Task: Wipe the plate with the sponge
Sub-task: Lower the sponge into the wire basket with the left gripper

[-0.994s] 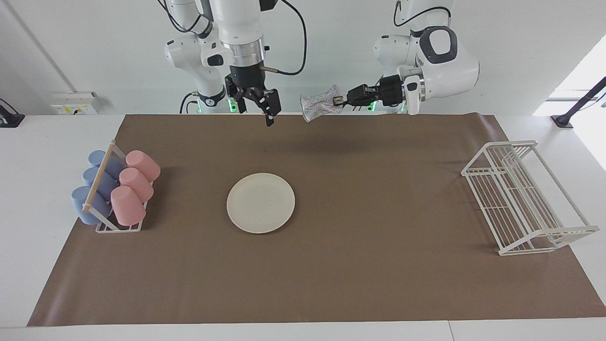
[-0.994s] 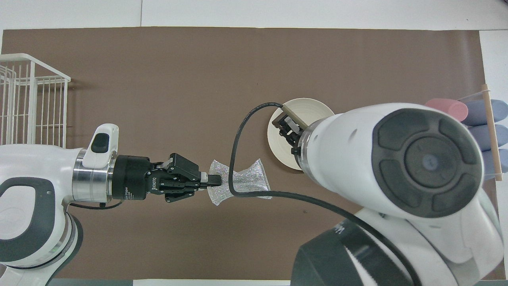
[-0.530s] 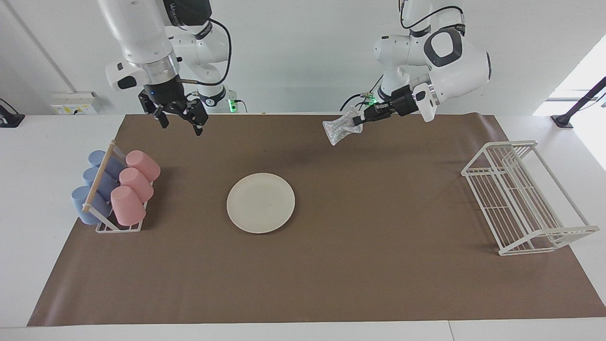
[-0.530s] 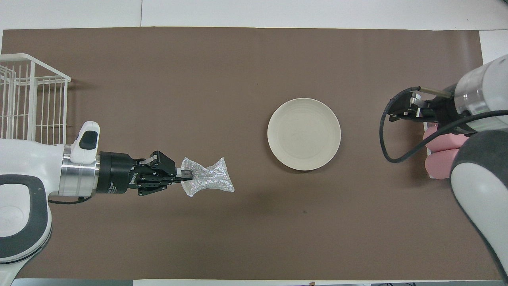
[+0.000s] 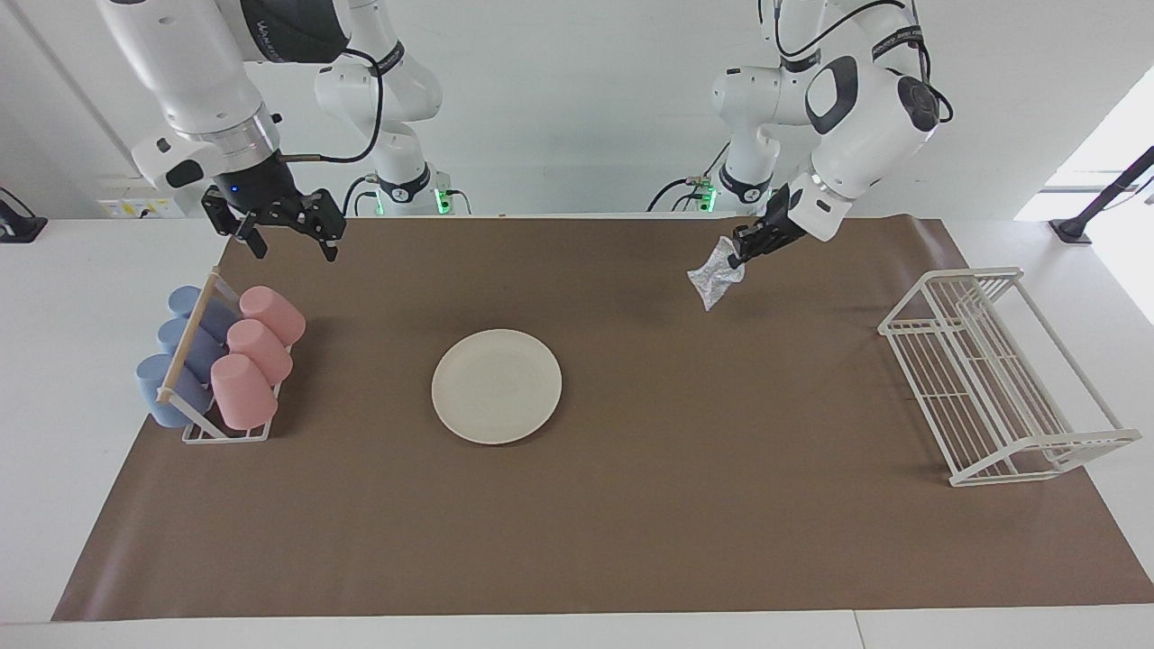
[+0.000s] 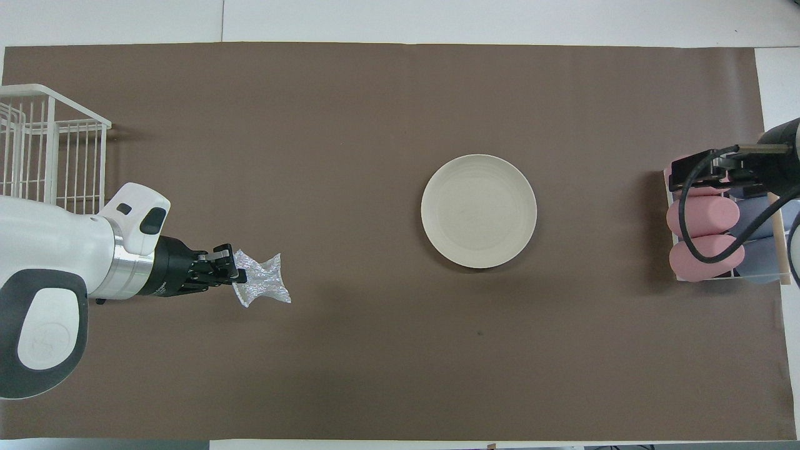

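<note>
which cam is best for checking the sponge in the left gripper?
Overhead view: the sponge spreads out in full, pinched at one end by the left gripper, over bare mat, well short of the plate. In the facing view the sponge hangs foreshortened below the gripper, but that view shows it is off the mat.

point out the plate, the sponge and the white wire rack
plate [image 5: 497, 386]: facing view, centre of its flat face
sponge [image 5: 715, 279]: facing view, middle of the pad hanging from the left gripper [image 5: 745, 247]
white wire rack [image 5: 995, 389]: facing view, its wire floor
</note>
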Robot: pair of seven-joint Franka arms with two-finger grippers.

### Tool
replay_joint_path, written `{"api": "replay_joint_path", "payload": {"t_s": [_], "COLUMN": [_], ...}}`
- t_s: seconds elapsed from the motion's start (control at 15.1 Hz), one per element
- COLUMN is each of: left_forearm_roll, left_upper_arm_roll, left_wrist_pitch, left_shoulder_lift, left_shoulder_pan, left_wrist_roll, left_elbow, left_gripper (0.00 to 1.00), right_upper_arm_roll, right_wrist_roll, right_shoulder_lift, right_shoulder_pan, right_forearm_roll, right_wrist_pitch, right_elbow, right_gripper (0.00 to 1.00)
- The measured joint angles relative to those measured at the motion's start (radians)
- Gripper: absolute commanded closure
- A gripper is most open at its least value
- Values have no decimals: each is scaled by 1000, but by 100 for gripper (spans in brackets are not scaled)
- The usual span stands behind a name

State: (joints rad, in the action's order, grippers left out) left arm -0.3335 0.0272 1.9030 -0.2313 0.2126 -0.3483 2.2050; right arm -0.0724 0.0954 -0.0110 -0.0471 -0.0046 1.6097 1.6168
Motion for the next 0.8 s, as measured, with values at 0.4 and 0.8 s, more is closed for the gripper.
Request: {"api": "replay_joint_path", "payload": {"t_s": [0.4,0.8], "left_forearm_roll": [452,877], "left_upper_arm_roll": [14,25], "left_wrist_pitch": [-228,-458], "left_shoulder_lift": [106,238], "left_shoulder_pan": [30,152], "left_wrist_roll": [-42,-125], "left_elbow": [-161,-306], "left_gripper": [100,100], "right_upper_arm_roll": [126,156], "right_wrist_roll": [-93,-122], "right_shoulder_lift": [4,4], "right_shoulder_pan": [83,83], "right_forearm_roll": [1,3], "right_wrist_pitch": [-31,-29], "right_elbow": [8,8], "right_gripper": [0,0]}}
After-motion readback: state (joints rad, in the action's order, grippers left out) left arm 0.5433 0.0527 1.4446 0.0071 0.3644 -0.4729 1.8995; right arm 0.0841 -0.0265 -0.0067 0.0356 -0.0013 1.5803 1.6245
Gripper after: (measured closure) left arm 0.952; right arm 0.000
